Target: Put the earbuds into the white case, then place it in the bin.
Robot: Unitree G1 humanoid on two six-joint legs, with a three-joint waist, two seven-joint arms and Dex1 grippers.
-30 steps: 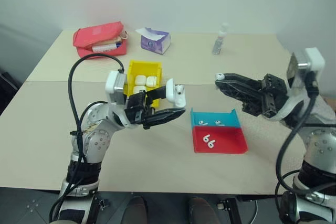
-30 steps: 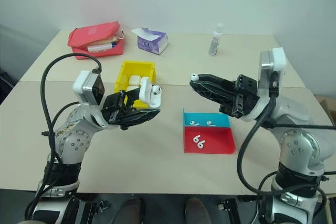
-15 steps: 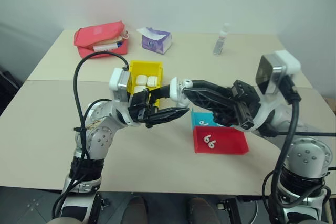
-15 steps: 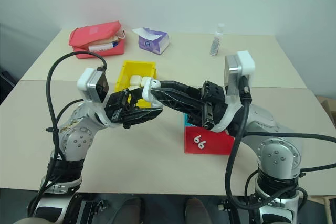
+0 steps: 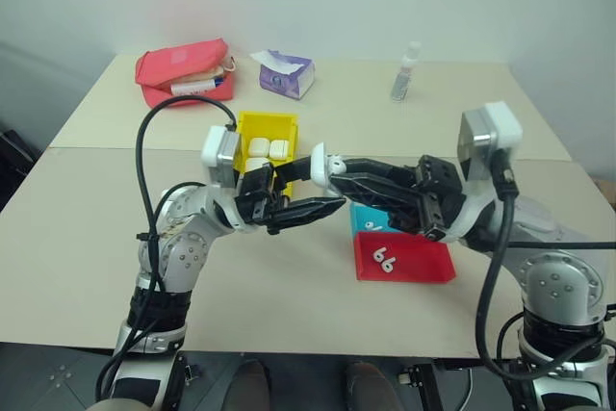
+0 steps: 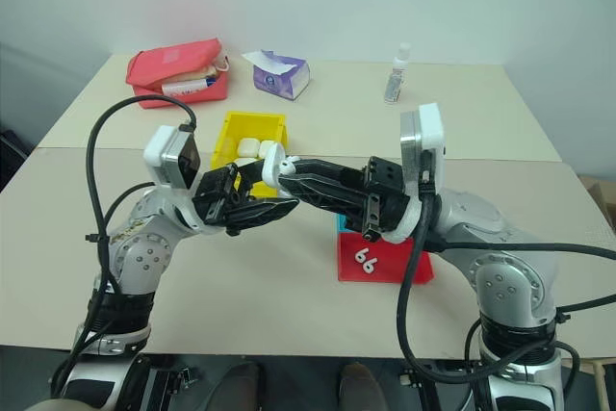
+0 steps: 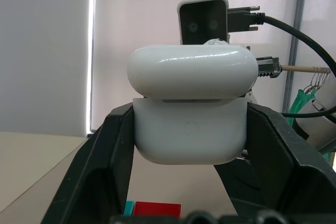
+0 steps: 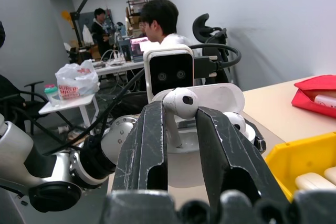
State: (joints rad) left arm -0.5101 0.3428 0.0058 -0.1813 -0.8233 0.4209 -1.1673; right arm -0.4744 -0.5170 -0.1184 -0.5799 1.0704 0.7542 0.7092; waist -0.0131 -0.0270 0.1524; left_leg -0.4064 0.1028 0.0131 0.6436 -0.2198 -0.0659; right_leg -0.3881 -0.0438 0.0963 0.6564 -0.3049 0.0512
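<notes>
We find the left pincer (image 5: 310,188) raised above the worktop (image 5: 87,228), its two black fingers (image 7: 107,153) set wide apart and clamped on either side of the white case (image 7: 190,132), whose lid stands lifted just off the body. The right pincer (image 6: 286,172) reaches across to it from the opposite side, fingers narrowed on one of the earbuds (image 8: 178,103), gripped by the rounded head with the stem downward. In the right wrist view that earbud sits right at the open mouth of the case; we cannot tell whether it touches the case. A second white earbud head (image 8: 234,121) shows seated in the case just beside it.

Just behind the left pincer stands the yellow bin (image 5: 266,128), with several white cases (image 5: 256,148) lying in it. Below and beside the right pincer lie the red tray (image 5: 422,267), carrying two loose earbuds (image 5: 383,259), and the teal tray (image 5: 364,220) touching it on the far side, partly hidden by the right arm.

Well beyond both pincers, along the far edge of the worktop, we note a red pouch (image 5: 181,66), a purple tissue box (image 5: 286,75) and a small clear bottle (image 5: 403,75)

In the right wrist view, people sit at cluttered desks in the room beyond
</notes>
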